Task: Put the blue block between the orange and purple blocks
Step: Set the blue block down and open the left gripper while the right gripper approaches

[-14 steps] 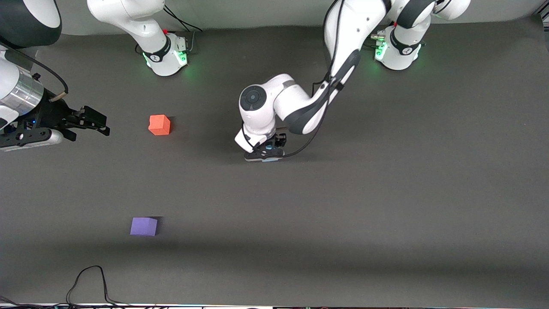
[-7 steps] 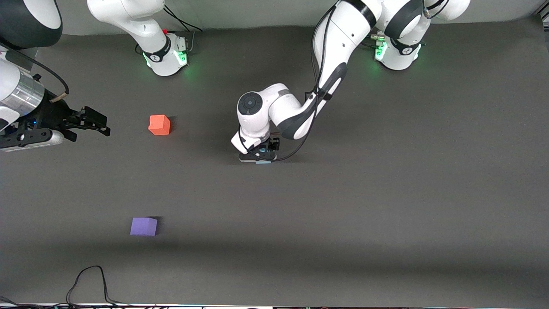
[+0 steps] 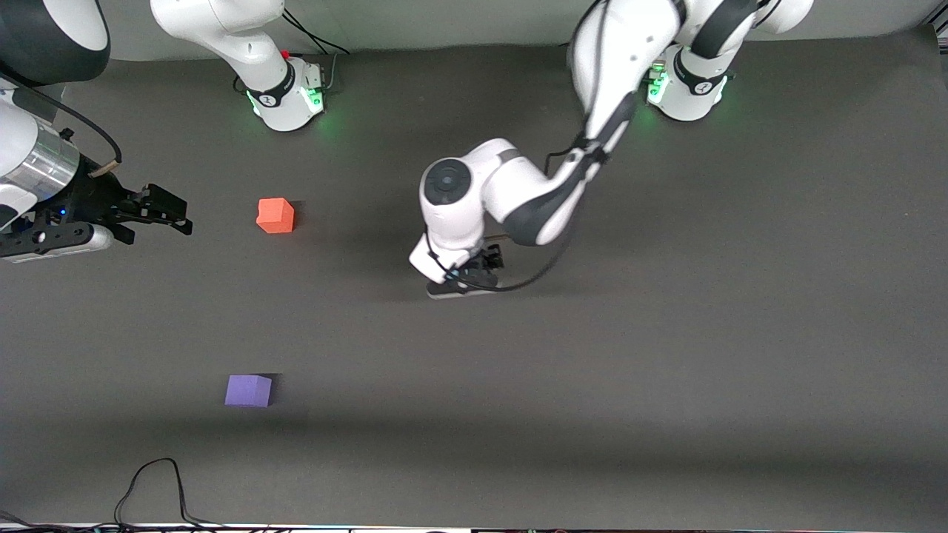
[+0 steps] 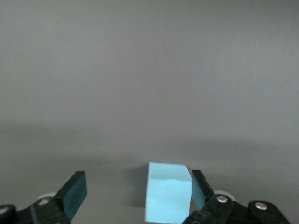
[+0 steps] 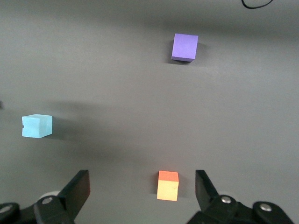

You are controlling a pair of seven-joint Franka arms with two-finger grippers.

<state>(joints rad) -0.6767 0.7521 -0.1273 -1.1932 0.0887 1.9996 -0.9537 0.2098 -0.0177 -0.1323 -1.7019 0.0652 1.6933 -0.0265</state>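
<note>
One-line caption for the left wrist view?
Open left gripper is well above the small sky-blue matte cube on the dark table.

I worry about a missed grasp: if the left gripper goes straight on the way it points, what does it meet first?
Probably the blue block, still well below the open left gripper fingers; then the table.

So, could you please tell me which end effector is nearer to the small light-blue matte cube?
Left. The left end effector is open, its fingers well above the small light-blue matte cube on the table. The right end effector waits at the right arm's end, beside the orange-red cube.
</note>
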